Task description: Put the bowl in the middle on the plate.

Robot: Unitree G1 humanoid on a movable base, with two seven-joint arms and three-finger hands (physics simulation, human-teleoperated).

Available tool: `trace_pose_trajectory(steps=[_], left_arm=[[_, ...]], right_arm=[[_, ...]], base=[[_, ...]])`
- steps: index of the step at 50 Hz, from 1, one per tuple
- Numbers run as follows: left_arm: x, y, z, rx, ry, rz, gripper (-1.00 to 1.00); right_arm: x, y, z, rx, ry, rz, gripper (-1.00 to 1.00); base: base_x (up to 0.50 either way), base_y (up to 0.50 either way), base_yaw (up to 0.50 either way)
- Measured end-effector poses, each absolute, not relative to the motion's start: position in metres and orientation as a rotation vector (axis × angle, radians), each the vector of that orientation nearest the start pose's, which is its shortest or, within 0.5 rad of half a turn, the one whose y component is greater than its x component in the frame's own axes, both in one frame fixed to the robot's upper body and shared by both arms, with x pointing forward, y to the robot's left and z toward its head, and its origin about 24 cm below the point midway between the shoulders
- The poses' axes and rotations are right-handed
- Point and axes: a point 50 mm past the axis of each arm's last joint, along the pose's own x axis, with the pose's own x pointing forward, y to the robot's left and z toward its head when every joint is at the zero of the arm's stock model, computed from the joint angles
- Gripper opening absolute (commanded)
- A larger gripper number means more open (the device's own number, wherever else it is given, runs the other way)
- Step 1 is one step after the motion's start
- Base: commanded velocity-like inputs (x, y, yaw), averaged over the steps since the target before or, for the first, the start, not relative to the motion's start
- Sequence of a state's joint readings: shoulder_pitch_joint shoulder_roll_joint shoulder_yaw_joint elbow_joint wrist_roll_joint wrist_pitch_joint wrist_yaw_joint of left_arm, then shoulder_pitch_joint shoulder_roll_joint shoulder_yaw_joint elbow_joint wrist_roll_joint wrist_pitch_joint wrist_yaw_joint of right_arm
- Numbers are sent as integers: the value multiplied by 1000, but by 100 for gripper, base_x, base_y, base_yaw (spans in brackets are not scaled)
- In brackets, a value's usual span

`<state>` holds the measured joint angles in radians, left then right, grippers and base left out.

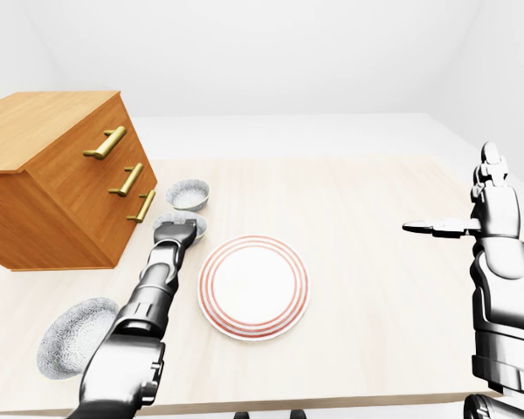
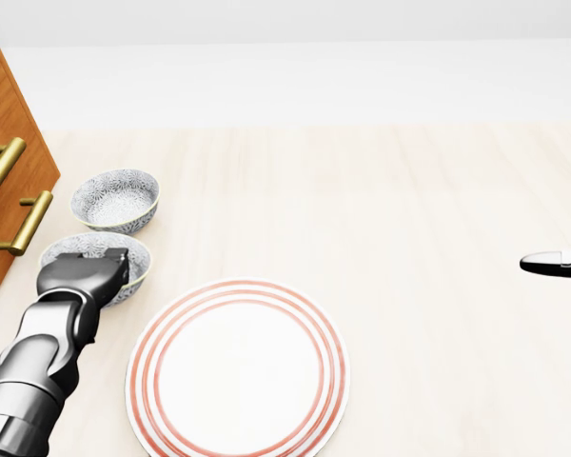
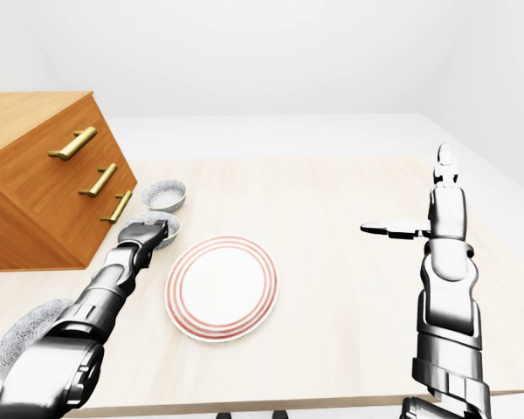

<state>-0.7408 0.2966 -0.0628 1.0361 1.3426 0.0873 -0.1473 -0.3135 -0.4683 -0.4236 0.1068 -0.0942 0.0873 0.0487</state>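
On the pale wooden desk [image 1: 375, 288] three grey-patterned ceramic bowls lie in a line along the left side of the views. The middle bowl [image 2: 138, 259] sits just left of and above the white round plate with red rings [image 2: 238, 367], near its rim but apart from it. The left hand [image 2: 84, 273] rests over this bowl, its dark fingers [image 2: 114, 259] reaching down across the near rim and into the hollow; whether they pinch the rim or only stand about it cannot be told. The far bowl [image 2: 116, 200] stands just above the middle one, close to the orange wooden drawer chest with brass handles [image 1: 61, 179]. The near bowl [image 1: 74, 336] lies at the lower left of the left-eye view, partly behind the left forearm. The right hand [image 1: 450, 227] hovers well to the right of the plate, above bare desk, its fingers [image 1: 424, 228] stretched flat and together, holding nothing.
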Motion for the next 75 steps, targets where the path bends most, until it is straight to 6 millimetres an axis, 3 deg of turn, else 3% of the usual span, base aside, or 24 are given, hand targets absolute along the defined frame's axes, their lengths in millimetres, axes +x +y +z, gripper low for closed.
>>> trace_pose_trajectory(steps=[21, 47, 75], left_arm=[[354, 207, 42, 1605, 422, -230, -100], [339, 191, 77, 1583, 323, -213, -100], [301, 146, 121, 1485, 85, -201, -100]], right_arm=[[286, -319, 153, -440, -168, -407, 100], [287, -319, 148, -439, -148, -410, 100], [286, -318, 150, -446, -157, -406, 100]], base=[[0, 0, 0], [0, 0, 0], [0, 0, 0]])
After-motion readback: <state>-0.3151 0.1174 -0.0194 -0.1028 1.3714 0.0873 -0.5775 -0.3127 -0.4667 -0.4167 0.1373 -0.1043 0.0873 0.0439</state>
